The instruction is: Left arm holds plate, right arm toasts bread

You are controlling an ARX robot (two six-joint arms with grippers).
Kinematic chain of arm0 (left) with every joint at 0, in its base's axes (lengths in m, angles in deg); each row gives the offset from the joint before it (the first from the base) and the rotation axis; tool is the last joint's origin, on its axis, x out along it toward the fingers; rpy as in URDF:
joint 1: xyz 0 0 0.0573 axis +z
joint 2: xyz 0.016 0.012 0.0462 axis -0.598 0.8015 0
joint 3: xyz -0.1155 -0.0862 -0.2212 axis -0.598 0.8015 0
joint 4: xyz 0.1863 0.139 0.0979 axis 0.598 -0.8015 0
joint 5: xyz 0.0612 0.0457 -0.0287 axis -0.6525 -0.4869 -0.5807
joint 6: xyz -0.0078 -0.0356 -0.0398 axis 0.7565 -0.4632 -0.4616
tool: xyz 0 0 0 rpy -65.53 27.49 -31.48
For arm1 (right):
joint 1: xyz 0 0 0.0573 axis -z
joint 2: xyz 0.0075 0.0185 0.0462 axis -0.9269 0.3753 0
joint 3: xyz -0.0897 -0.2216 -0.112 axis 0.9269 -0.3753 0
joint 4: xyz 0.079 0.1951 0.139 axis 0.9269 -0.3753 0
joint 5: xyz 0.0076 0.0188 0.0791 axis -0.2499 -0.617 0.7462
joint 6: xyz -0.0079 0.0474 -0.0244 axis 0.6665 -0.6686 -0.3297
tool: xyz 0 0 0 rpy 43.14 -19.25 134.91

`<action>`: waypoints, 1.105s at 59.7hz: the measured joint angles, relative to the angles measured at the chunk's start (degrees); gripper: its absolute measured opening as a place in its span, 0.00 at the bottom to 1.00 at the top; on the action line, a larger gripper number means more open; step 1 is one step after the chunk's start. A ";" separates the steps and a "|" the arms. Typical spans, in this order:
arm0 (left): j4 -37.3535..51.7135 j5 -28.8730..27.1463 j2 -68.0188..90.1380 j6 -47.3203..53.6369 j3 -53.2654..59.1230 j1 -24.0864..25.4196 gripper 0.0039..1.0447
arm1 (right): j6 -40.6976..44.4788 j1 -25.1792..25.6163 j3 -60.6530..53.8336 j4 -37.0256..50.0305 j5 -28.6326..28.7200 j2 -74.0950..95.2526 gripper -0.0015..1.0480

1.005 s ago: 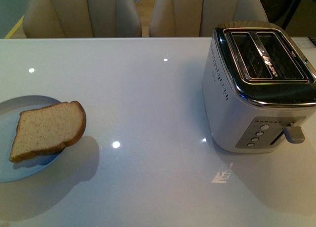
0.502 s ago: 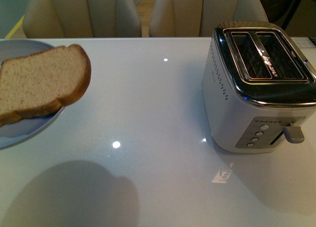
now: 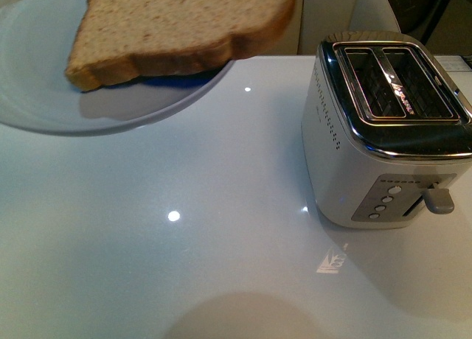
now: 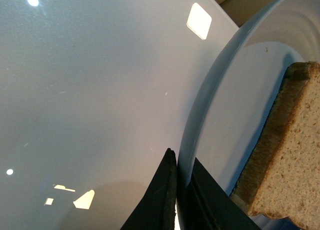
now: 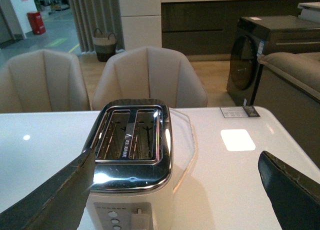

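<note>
The pale blue-grey plate (image 3: 88,96) hangs in the air above the table's far left, seen large in the front view. The bread (image 3: 184,22) lies flat on it, its rounded end sticking out past the plate's right rim. In the left wrist view my left gripper (image 4: 178,187) is shut on the plate (image 4: 235,110) at its rim, one black finger on each side. The bread (image 4: 292,155) rests just beyond the fingers. My right gripper (image 5: 175,159) is open and empty, higher than the top of the toaster (image 5: 132,145). Neither arm shows in the front view.
The silver toaster (image 3: 383,125) stands on the white glossy table (image 3: 221,177) at the right, both slots empty, lever (image 3: 439,199) up. Beige chairs (image 5: 150,75) line the far edge. A small label card (image 5: 240,111) lies behind the toaster.
The plate with the bread has risen off the table and moved up and to the right, nearer the camera. Its shadow has slid toward the table's front edge.
</note>
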 joint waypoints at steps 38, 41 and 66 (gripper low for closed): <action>-1.92 -8.11 1.92 -8.13 -5.09 -16.37 0.03 | 0.00 0.00 0.00 0.00 0.00 0.00 0.91; -1.92 -8.13 1.92 -8.24 -5.09 -16.37 0.03 | 0.00 0.00 0.00 0.00 0.00 0.00 0.91; -1.95 -7.98 1.97 -8.31 -5.14 -16.37 0.03 | -17.75 -2.71 6.19 -18.56 -1.68 12.50 0.91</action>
